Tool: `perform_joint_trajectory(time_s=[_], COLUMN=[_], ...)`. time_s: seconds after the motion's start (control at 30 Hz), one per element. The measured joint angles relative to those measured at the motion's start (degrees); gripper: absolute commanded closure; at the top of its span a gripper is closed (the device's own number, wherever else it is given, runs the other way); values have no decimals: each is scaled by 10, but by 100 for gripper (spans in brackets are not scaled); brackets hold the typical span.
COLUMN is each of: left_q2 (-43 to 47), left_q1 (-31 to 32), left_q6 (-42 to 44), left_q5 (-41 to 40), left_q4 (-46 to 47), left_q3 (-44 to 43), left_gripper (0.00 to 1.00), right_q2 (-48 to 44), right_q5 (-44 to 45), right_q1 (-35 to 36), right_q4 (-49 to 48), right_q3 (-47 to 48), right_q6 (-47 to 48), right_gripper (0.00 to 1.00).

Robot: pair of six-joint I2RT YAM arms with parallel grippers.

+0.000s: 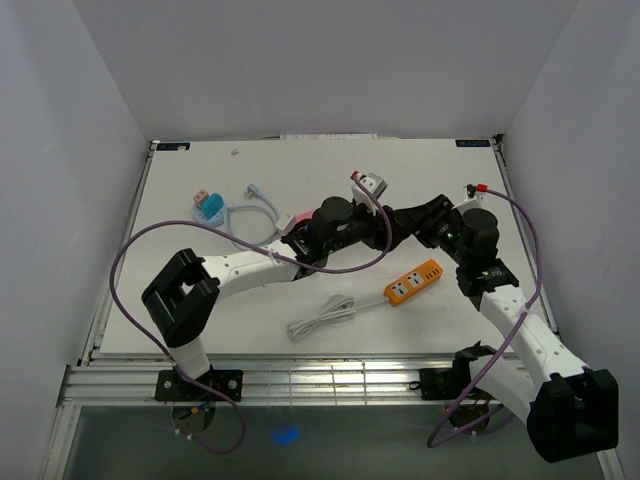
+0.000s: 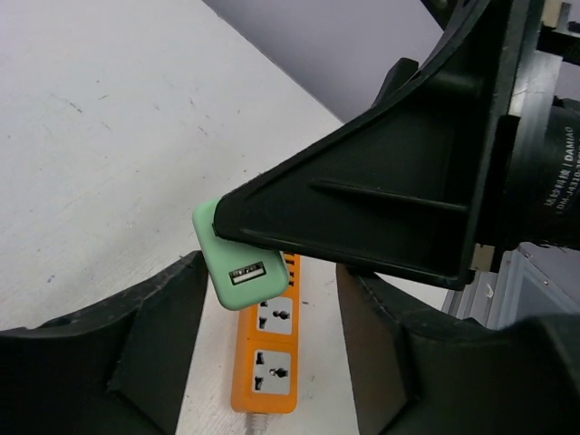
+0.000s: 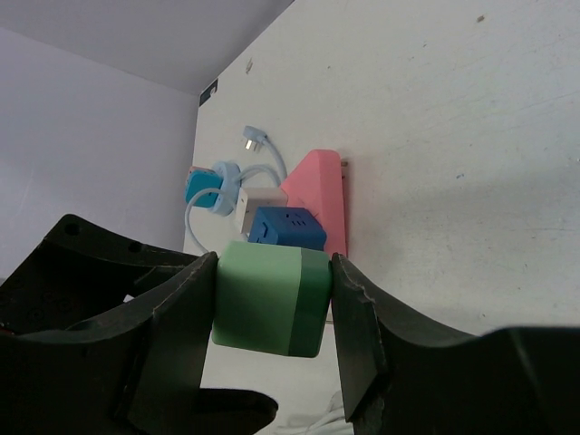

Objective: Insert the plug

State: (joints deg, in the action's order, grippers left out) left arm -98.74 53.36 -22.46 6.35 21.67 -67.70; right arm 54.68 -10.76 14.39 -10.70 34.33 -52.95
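My right gripper (image 3: 272, 304) is shut on the plug (image 3: 267, 299), a green cube pinched by its sides and held off the table. In the left wrist view the plug (image 2: 237, 263) shows its USB face, hanging just over the far end of the orange power strip (image 2: 269, 362), under a black finger of the right gripper (image 2: 381, 199). My left gripper (image 2: 272, 276) stands open; its fingers flank the plug and do not touch it. From above, both grippers meet nose to nose (image 1: 390, 225) just behind the power strip (image 1: 414, 282), hiding the plug.
A coiled white cord (image 1: 322, 318) runs from the strip toward the left. At the back left lie a teal charger (image 1: 208, 205), a light-blue cable (image 1: 250, 215), a blue cube (image 3: 285, 227) and a pink adapter (image 3: 317, 195). White walls enclose the table.
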Motion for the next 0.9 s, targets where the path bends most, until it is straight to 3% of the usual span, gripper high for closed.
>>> perform_joint_trajectory(time_s=[0.17,0.23,0.37,0.4,0.43,0.47,0.63,0.7,0.73,0.8,0.9], left_q2=[-14,-14,-13,-13,-13,-13,-10,-4,3,20,59], left_q1=[1,1,3,3,3,3,4,4,4,4,3], left_q6=[0,2,12,15,19,23,40,47,51,55,61], left_q5=[-14,-16,-29,-30,-29,-28,-21,-13,-10,-3,18], left_q4=[-2,-2,1,2,3,5,20,30,32,32,37], left_q3=[-2,-2,-2,-2,-2,-2,12,30,43,74,136], left_gripper=[55,58,72,86,95,100,100,100,100,100,100], right_q2=[-1,-3,-8,-9,-10,-11,-15,-15,-15,-20,-41], right_q5=[-2,-1,1,2,3,3,3,-1,-1,1,11], right_q1=[4,4,3,3,3,3,4,6,7,7,7], right_q4=[-2,-4,-3,-3,-2,-2,7,15,16,23,42], right_q3=[-5,-5,-5,-5,-5,-5,-5,-7,-8,-10,-14], right_q6=[-3,-4,-5,-5,-4,-4,5,9,10,19,39], right_gripper=[92,92,90,86,80,69,45,27,12,5,2])
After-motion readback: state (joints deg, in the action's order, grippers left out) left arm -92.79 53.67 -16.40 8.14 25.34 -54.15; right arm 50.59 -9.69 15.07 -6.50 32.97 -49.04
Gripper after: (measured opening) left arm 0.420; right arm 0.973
